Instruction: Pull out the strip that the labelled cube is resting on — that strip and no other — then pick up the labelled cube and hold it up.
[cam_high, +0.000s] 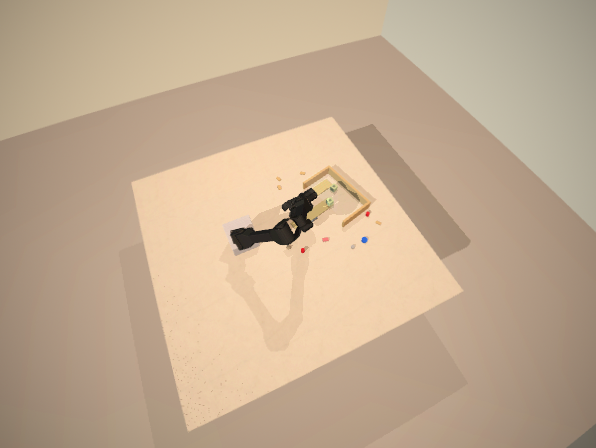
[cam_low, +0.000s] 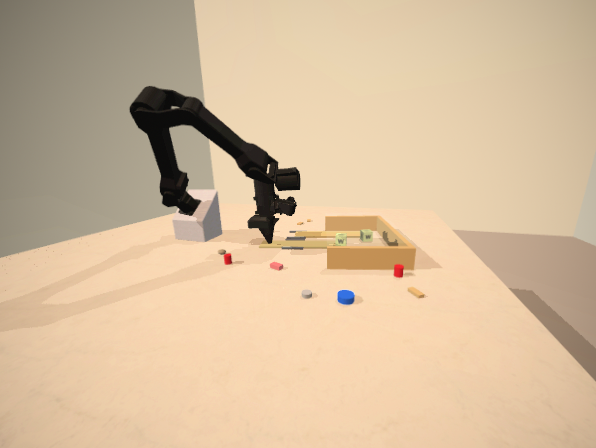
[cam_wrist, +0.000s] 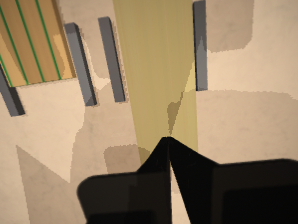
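Observation:
My gripper (cam_low: 270, 242) (cam_wrist: 166, 141) is shut, with nothing seen between its fingers. Its tips are down at the plain yellow strip (cam_low: 315, 245) (cam_wrist: 160, 65), near its outer end. The inner end of this strip reaches into the wooden frame. A pale green cube (cam_high: 329, 201) (cam_low: 341, 240) marked W is at that inner end; whether it still rests on the strip is hard to tell. A second strip (cam_high: 322, 187) (cam_low: 330, 233) (cam_wrist: 37, 40), green-lined in the wrist view, lies beside it. Another green cube (cam_high: 334, 188) (cam_low: 366, 235), also marked W, is at its inner end.
The wooden frame (cam_high: 356, 214) (cam_low: 370, 258) has walls on three sides and opens toward the arm. Grey guide bars (cam_low: 292, 248) (cam_wrist: 200, 55) flank the strips. A blue disc (cam_high: 364, 240) (cam_low: 345, 297), a red cylinder (cam_low: 398, 271) and a pink block (cam_low: 276, 266) lie outside the frame.

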